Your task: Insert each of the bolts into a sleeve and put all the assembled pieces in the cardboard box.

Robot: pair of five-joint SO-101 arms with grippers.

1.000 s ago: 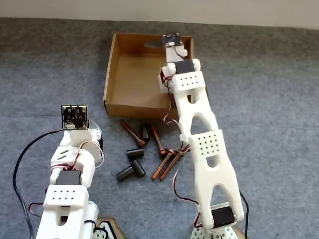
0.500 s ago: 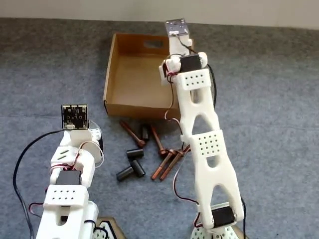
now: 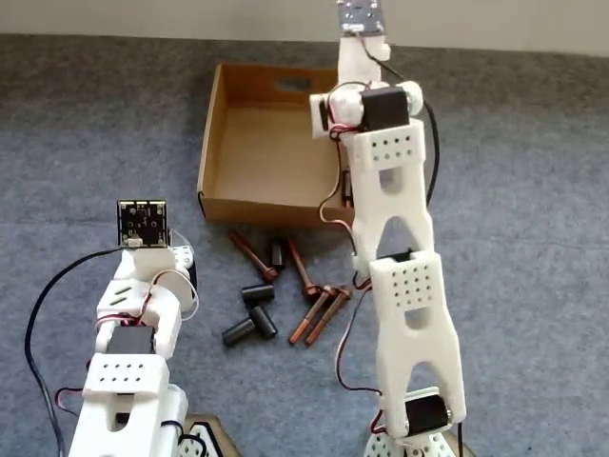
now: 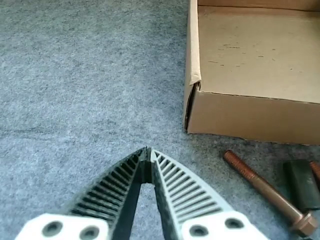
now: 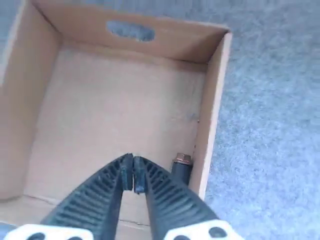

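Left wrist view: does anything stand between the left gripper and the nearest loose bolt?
Nothing visible does. Bare carpet lies between the shut left gripper and the nearest bolt. The cardboard box stands beyond that line, to one side.

Grey carpet (image 3: 533, 248) is seen spread across the whole work surface, its short, flecked pile laid flat from the near edge to the far one. Beyond it, a pale strip (image 3: 143, 17) is caught running straight along the far edge. At the near edge, the corner of a tan plate (image 3: 214, 436) is glimpsed resting on the carpet.
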